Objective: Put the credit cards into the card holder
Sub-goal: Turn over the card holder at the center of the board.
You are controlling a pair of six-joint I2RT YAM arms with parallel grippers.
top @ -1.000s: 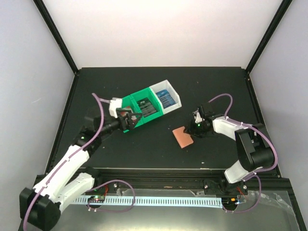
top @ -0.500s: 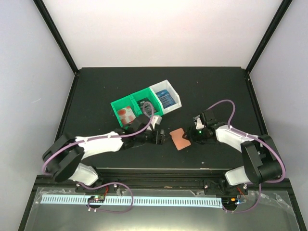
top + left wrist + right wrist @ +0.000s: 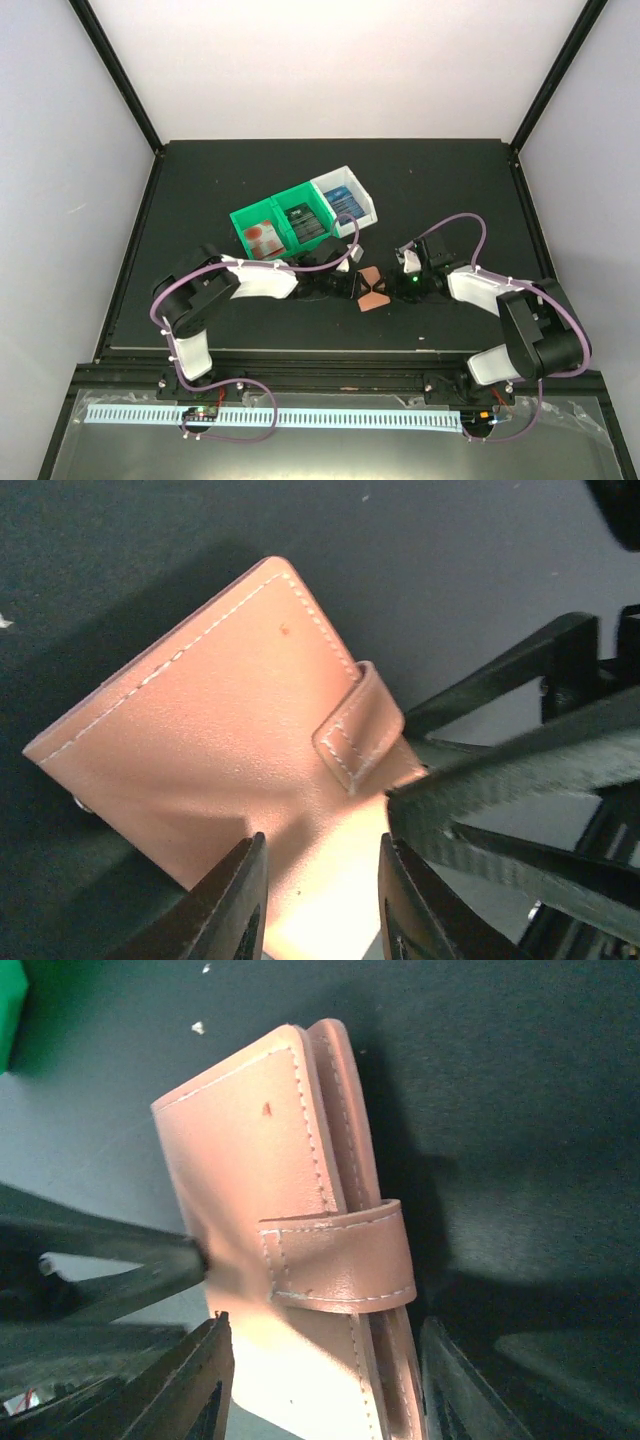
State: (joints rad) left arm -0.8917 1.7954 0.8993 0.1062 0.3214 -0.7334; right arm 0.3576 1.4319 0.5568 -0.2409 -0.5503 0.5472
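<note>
Black table (image 3: 200, 200), pale walls (image 3: 60, 150) around.

You can't see the card holder (image 3: 230, 780) whole: its near edge is cut off in both wrist views (overhead, the grippers hide its sides).

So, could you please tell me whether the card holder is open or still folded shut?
Folded shut: the card holder has its strap wrapped over the edge onto the front cover, and no inner pockets show.
</note>
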